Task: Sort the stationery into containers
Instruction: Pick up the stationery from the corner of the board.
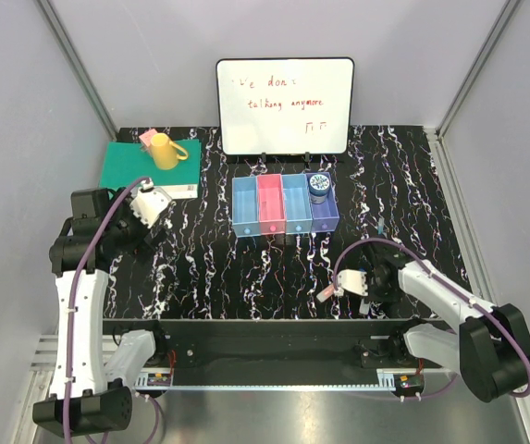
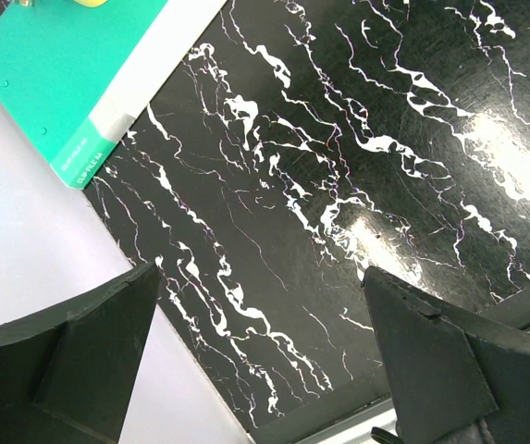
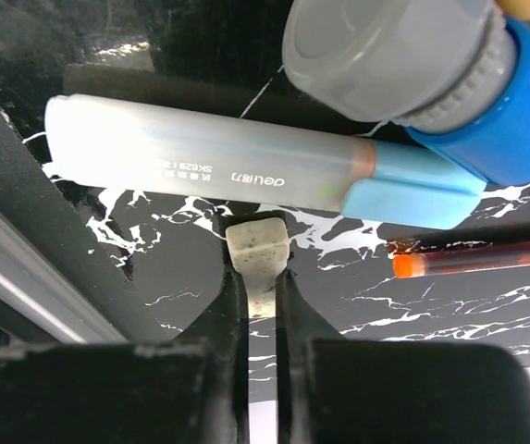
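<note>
1. Two arms share a black marbled worktop (image 1: 200,268), with a whiteboard (image 1: 285,106) propped at the far edge and a green book (image 1: 135,166) carrying a yellow mug (image 1: 165,150) at the far left.
2. Four joined containers (image 1: 244,222), coloured blue, pink-red, blue and purple, sit in a row at centre, just in front of the whiteboard. The purple one on the right already holds the round patterned roll (image 1: 319,188); the other three look empty from above.
3. Sorting appears to be at the pick-up step. The right tool (image 3: 258,264) is down at the near right of the worktop, among the loose stationery, well apart from the containers.
4. Its jaws are pressed together on a small tan block (image 3: 258,242), pinched between the tips.
5. Just beyond the block lie a pale marker with a light-blue cap (image 3: 200,157), a blue tube with a grey cap (image 3: 412,74) and a thin red pen (image 3: 486,259).
6. The left tool (image 2: 260,277) hangs with its jaws spread wide over bare worktop at the left, near the book's corner, holding nothing.
7. Judged from here, the next move calls for a straight lift clear of the marker, then a carry to the far left toward the row. The thin pinch on so small a block could slip if the arm swings fast.
</note>
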You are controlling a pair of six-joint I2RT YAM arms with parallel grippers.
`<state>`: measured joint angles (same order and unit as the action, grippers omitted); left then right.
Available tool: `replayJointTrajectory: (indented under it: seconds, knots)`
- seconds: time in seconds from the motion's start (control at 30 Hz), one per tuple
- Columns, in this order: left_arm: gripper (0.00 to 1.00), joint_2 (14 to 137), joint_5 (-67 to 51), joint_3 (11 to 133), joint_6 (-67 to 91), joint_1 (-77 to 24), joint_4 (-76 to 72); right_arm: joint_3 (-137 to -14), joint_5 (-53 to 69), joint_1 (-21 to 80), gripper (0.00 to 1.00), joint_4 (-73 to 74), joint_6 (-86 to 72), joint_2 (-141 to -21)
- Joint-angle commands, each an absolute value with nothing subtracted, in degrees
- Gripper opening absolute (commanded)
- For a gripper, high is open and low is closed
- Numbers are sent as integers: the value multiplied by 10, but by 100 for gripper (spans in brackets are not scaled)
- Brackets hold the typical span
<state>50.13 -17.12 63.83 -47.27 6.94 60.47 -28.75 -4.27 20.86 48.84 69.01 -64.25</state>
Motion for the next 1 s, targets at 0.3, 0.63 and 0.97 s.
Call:
replayJointTrajectory:
  seconds: [0.3,0.63,0.97]
  knots:
    - [99,492,-168,663,-455,61,593,-365,-10,207,0,475,641,-630]
    - [99,486,-175,654,-454,59,593,-452,-2,207,0,517,624,-615]
    - [99,483,-178,644,-454,59,590,-599,27,207,0,457,563,-765]
